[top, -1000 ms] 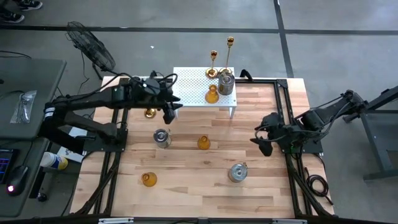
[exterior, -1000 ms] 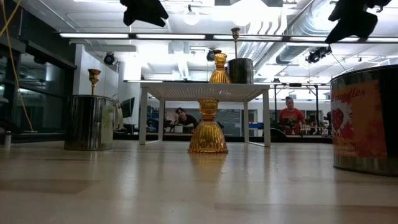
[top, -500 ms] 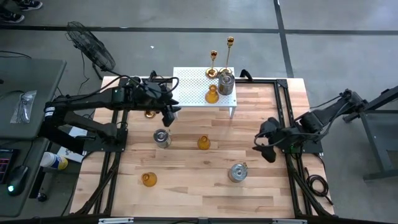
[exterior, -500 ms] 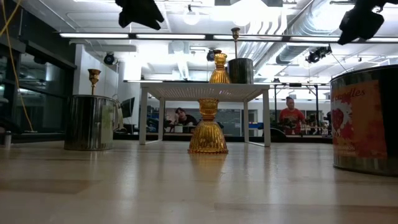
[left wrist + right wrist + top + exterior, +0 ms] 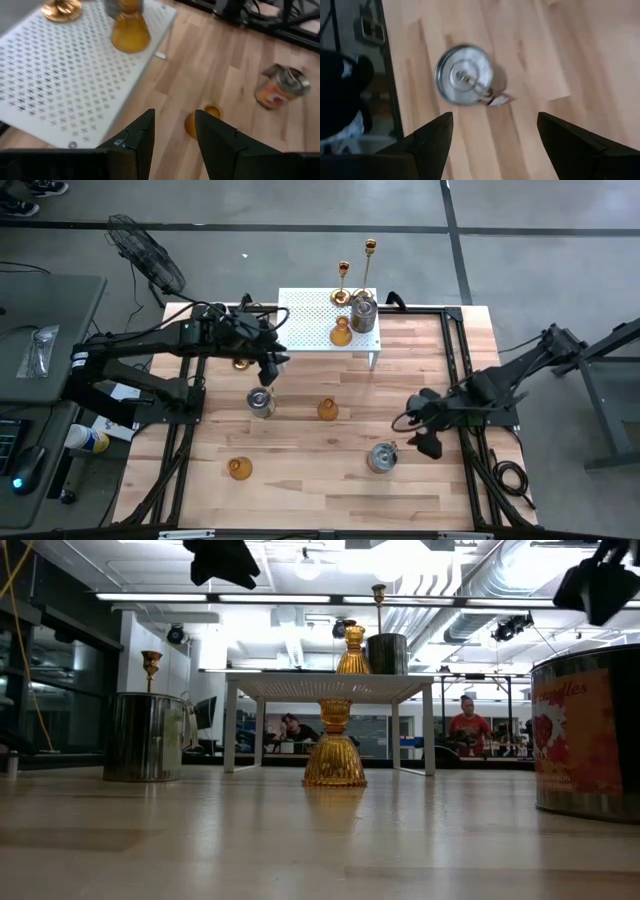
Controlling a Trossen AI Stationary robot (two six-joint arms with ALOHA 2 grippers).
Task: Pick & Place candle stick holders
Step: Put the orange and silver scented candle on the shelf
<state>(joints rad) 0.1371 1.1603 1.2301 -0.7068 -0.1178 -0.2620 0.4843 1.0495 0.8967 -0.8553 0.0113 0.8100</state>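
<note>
Amber glass holder (image 5: pixel 239 469) sits nearest the front edge of the wooden table (image 5: pixel 300 490), with a silver cup (image 5: pixel 381 457) to its right; the right gripper (image 5: pixel 428 442) hangs just beside that cup, jaws spread wide and empty. Farther back, a second silver cup (image 5: pixel 260 402) and another amber holder (image 5: pixel 327 410) stand mid-table. The left gripper (image 5: pixel 270 367) hovers above the rack's front-left corner, jaws partly open, holding nothing. On the white perforated rack (image 5: pixel 310 330) stand an amber holder (image 5: pixel 341 332), a third silver cup (image 5: pixel 363 314) and two gold stemmed sticks (image 5: pixel 343 282), while one gold stick (image 5: pixel 241 362) stands beneath the left arm
</note>
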